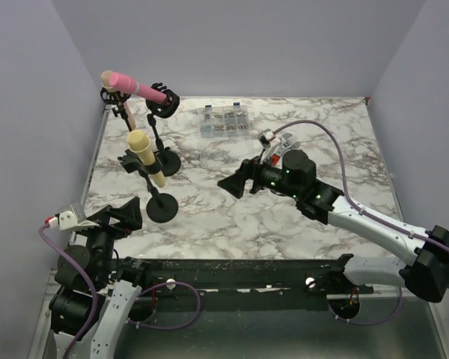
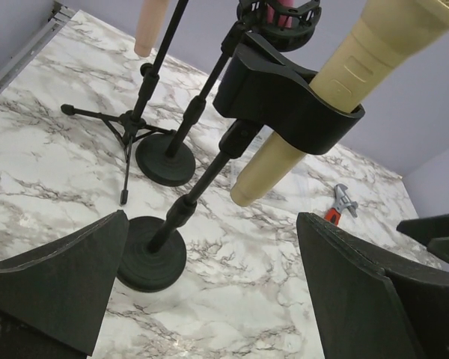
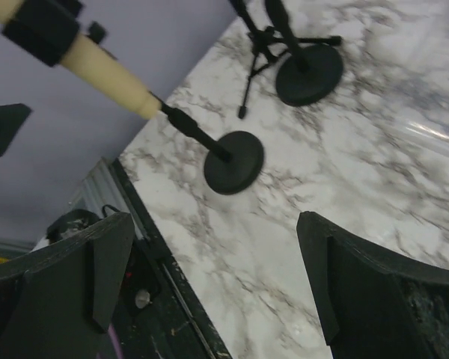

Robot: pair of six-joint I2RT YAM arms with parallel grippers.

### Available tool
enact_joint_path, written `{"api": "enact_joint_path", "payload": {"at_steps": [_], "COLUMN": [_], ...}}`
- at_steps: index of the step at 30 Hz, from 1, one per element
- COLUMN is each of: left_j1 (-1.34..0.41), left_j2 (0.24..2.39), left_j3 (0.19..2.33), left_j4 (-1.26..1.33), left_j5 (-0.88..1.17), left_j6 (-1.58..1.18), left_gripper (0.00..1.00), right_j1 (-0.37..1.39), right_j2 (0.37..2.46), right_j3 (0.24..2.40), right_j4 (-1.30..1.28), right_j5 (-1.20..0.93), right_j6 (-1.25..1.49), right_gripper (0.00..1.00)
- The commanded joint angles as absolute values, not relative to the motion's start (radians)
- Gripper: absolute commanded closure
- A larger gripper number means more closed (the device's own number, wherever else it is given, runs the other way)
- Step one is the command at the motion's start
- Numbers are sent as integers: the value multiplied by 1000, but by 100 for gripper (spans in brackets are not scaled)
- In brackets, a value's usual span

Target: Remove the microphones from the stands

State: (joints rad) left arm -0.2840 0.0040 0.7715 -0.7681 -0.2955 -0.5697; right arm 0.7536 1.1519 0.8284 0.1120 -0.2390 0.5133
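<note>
While the cream microphone [image 1: 144,153] sits tilted in its stand [image 1: 162,206] near the worktop's [image 1: 232,221] nine-o'clock edge, my left tool [image 1: 124,213] hovers at the stand's seven o'clock, fingers apart and empty. My right tool [image 1: 236,182], likewise spread, lies at its three o'clock, with bare marble between. A pink microphone [image 1: 135,85] stands at twelve.

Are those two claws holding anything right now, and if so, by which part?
Nothing is held. The left gripper and right gripper are both open and empty; the cream plastic microphone sits in its black stand clip.
</note>
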Motion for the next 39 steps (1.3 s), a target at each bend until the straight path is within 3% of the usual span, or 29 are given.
{"api": "enact_joint_path", "payload": {"at_steps": [1, 9, 17, 25, 30, 35, 39], "left_j1": [-287, -288, -288, -288, -288, -288, -287], "left_j2": [-347, -338, -342, -344, -345, -351, -349], "left_j3": [788, 801, 808, 807, 804, 808, 809], "left_j4": [-782, -784, -804, -804, -810, -819, -822], "left_j5": [-232, -200, -209, -201, -202, -204, -200], "left_j6": [-527, -503, -490, -476, -469, -469, -471], "left_gripper": [1, 1, 1, 1, 1, 1, 1], "right_j1": [955, 1242, 1309, 1350, 1394, 1404, 1405], "right_j2": [1255, 1473, 1718, 1915, 2026, 2106, 2137], "right_j3": [993, 1278, 1611, 1858, 1966, 2058, 2096], "right_j4": [231, 299, 209, 171, 255, 294, 301], "right_j5": [-45, 339, 559, 742, 897, 1003, 1008], "right_j6": [386, 187, 77, -53, -220, -313, -334], "right_gripper": [0, 0, 1, 9, 10, 17, 29]}}
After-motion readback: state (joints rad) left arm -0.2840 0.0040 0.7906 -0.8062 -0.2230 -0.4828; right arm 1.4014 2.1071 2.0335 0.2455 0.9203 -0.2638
